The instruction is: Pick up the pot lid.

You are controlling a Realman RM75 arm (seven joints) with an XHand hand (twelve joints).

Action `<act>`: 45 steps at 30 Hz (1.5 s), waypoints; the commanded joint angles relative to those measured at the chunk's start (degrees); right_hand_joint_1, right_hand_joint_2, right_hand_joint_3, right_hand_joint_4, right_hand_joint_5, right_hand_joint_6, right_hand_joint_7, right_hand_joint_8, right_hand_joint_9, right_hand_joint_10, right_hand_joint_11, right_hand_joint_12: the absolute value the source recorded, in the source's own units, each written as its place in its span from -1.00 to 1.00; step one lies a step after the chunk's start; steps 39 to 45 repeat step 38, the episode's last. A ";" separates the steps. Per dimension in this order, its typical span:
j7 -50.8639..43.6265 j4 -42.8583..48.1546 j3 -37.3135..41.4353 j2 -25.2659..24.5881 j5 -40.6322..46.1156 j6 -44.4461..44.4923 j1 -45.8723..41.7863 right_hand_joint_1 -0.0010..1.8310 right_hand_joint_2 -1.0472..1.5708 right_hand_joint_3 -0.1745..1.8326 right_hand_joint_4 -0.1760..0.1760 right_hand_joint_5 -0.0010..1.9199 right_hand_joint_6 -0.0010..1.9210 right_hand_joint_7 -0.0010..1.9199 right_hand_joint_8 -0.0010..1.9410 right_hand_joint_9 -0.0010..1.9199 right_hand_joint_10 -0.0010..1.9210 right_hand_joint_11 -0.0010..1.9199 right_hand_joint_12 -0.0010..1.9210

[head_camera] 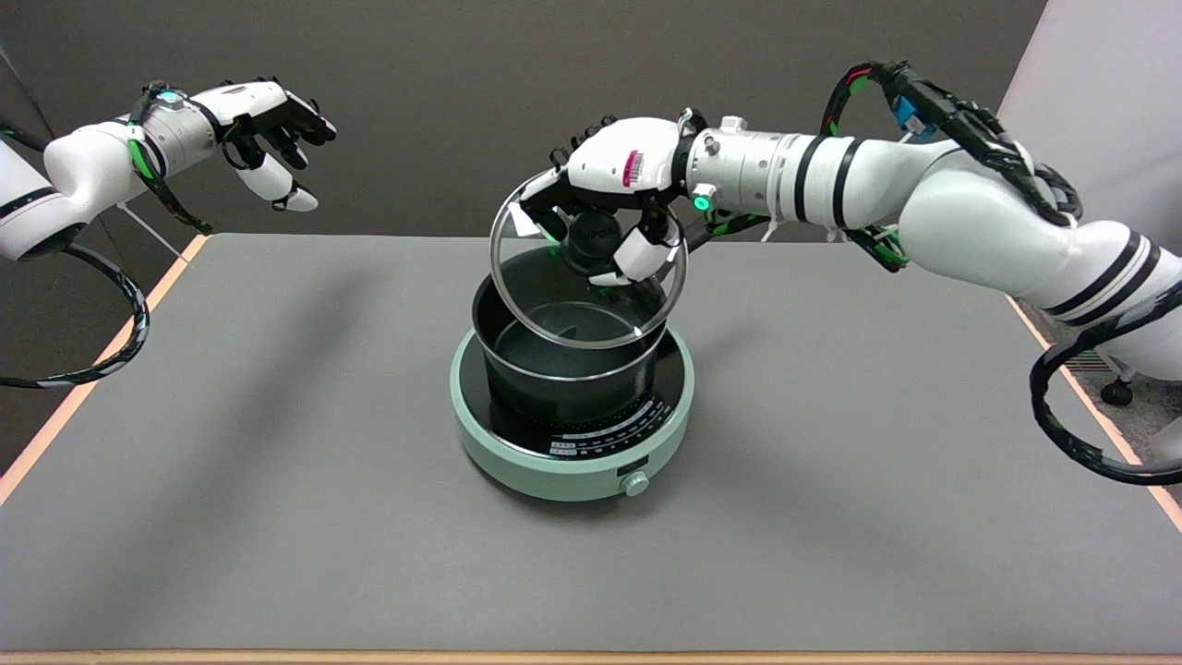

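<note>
From the head view, my right hand (617, 199) has its fingers (646, 254) curled around the black knob (593, 236) at the centre of the pot lid (588, 309), so I hold the lid by that knob alone. The lid is a glass disc with a metal rim; it hangs in the air above the black pot (559, 379), tilted, with its near edge dipping low over the pot's mouth and its far edge raised toward my palm. I judge the near edge to be apart from the pot's rim, though the gap looks slight and I cannot be sure of it from this angle. The pot sits on the pale green induction cooker (572, 453) in the middle of the grey table (277, 517).

To do this well, I think the lift should go straight up until the low edge is plainly clear of the pot, because any sideways travel now could knock that edge against the rim and drag the pot on the cooker. My grip has to hold firm: a smooth round knob can roll between fingers, and the tilt suggests the lid's weight is already pulling it over. Levelling my wrist as I rise would ease that pull. Slow, steady motion matters, since glass swinging on one small hold could slip.
</note>
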 commanded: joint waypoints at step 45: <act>-18.10 -3.49 61.29 12.45 63.57 -7.35 -38.03 0.48 0.38 0.16 1.00 -0.49 0.76 -0.16 0.71 -0.20 0.98 -0.33 0.84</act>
